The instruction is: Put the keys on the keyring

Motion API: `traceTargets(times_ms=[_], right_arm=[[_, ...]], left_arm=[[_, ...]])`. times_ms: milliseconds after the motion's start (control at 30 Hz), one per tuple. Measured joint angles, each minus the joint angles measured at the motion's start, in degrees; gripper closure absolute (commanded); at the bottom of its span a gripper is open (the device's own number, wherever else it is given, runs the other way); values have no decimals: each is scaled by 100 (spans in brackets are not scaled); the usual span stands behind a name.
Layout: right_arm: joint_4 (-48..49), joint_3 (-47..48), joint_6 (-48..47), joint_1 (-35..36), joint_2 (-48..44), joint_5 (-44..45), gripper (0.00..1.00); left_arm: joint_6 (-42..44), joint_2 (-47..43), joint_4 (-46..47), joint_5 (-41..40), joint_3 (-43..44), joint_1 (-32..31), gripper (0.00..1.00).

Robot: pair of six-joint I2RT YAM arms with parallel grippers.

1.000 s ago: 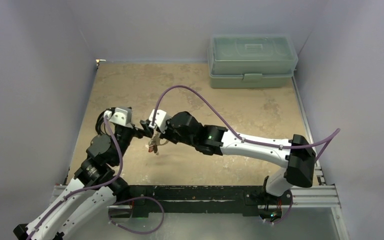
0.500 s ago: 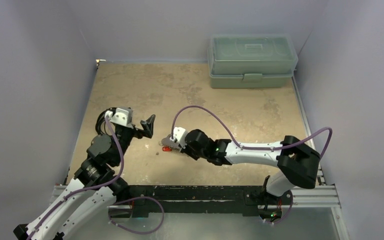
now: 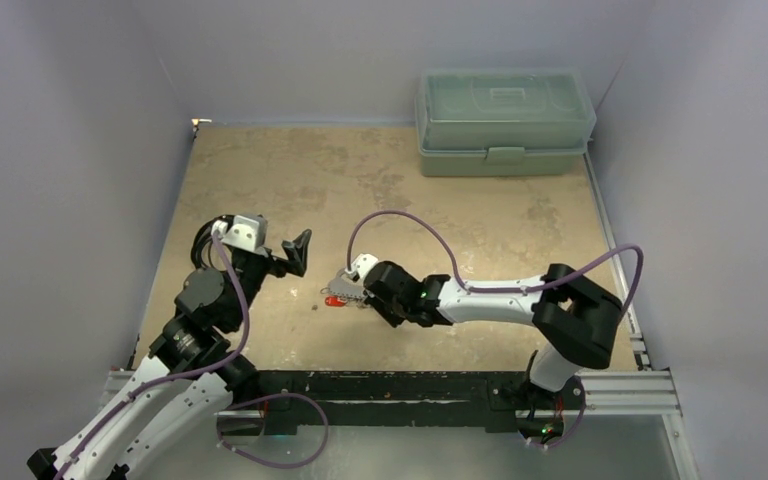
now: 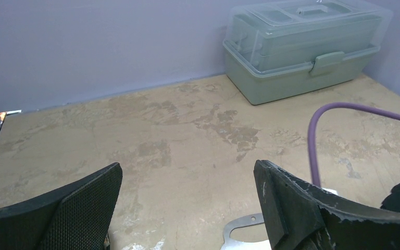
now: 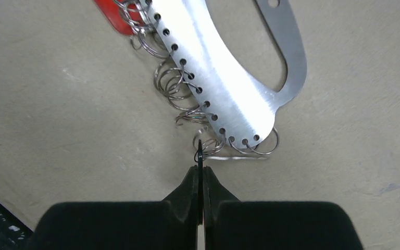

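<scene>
Right tool (image 5: 199, 171) clenched on a thin dark piece (image 5: 199, 152) beside the keyring (image 5: 224, 88); left tool (image 4: 187, 174) released

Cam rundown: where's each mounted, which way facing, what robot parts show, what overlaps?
Top external: above and behind bases, looks down on table; both arms, left pincer, right pincer.
Left wrist: faces across table to the green box; own fingers apart.
Right wrist: looks down on keyring; own fingers shut on a thin dark sliver.
Shared: green box in top and left wrist; keyring in all three.
</scene>
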Motion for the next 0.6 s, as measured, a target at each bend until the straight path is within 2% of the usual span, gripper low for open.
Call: traceTargets(times_ms=[233, 300, 433, 600], right_arm=[[-444, 129, 417, -28, 319, 208, 99], [-514, 140, 463, -74, 319, 299, 94], [-627, 140, 518, -221, 321, 431, 75], [-702, 160, 555, -326, 321, 588, 59]], left_arm=[[0, 28, -11, 52, 0, 2, 4], [0, 28, -11, 57, 2, 2, 4], [2, 28, -13, 74, 0, 2, 4], [0, 39, -11, 76, 0, 2, 4]])
